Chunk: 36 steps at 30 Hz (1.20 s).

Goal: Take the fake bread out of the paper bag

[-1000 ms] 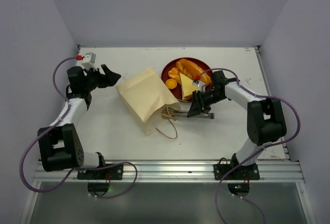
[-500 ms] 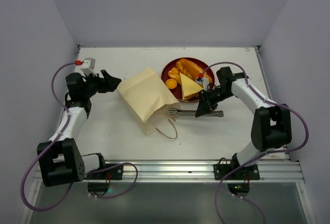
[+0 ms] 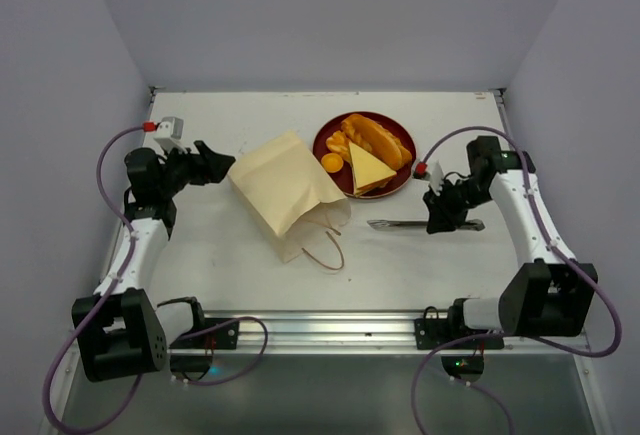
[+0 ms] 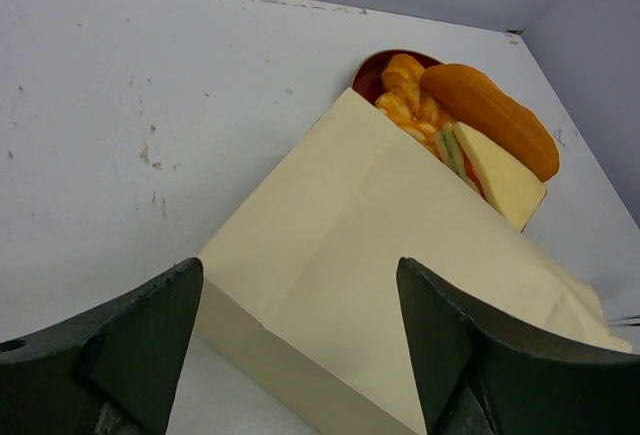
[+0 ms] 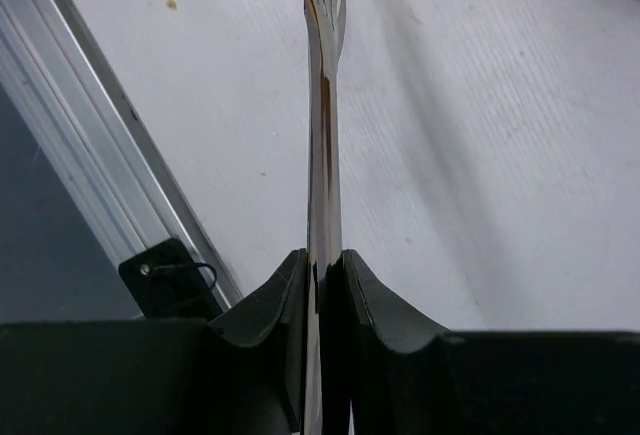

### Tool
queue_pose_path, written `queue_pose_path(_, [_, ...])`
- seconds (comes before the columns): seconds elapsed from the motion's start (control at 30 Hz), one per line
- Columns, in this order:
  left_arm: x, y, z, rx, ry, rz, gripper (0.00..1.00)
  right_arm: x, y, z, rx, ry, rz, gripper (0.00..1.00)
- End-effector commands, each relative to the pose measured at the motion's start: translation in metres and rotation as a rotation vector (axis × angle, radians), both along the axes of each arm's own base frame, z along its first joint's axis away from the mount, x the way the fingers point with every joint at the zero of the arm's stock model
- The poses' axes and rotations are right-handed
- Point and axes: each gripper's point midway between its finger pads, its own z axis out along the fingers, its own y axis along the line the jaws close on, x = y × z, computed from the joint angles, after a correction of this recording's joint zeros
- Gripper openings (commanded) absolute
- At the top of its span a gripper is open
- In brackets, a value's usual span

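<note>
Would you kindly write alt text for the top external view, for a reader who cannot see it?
A cream-tan paper bag lies flat beside a round red plate holding orange and yellow toy breads. The right gripper is shut on a thin metal utensil near the plate; the open left gripper is left of the bag.

One overhead camera, two wrist cameras.
The top camera is looking down from behind the arm bases over the whole table (image 3: 250,255). The left wrist camera is looking low and close across the paper bag (image 4: 400,275) toward the red plate (image 4: 368,75), both shared with the top. The right wrist camera is sighting very near along the metal utensil (image 5: 322,155).
</note>
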Motion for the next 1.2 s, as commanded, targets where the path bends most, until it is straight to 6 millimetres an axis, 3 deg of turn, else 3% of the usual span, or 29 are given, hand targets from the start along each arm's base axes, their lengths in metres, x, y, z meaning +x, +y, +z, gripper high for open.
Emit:
queue_pose_path(0.0, [-0.006,-0.005,0.009,0.012,-0.043,-0.025,0.82,-0.001,-0.029,0.003,-0.062,-0.078,0.022,0.21])
queue_pose_path(0.23, [-0.009,-0.008,0.012,0.022,-0.059,-0.036,0.82,0.011,-0.086,0.012,-0.028,-0.09,-0.219,0.18])
queue_pose_path(0.4, [-0.01,-0.01,0.01,0.021,-0.06,-0.045,0.82,0.028,-0.112,0.009,0.089,-0.063,-0.395,0.18])
queue_pose_path(0.67, [-0.014,-0.015,0.009,0.018,-0.068,-0.067,0.82,0.097,-0.155,-0.051,0.087,-0.165,-0.737,0.25])
queue_pose_path(0.87, [-0.015,-0.019,0.009,0.017,-0.074,-0.081,0.82,0.103,-0.182,-0.102,-0.023,-0.087,-0.784,0.38])
queue_pose_path(1.17, [-0.017,-0.021,0.009,0.014,-0.079,-0.088,0.82,0.092,-0.2,-0.133,-0.154,-0.04,-0.761,0.55])
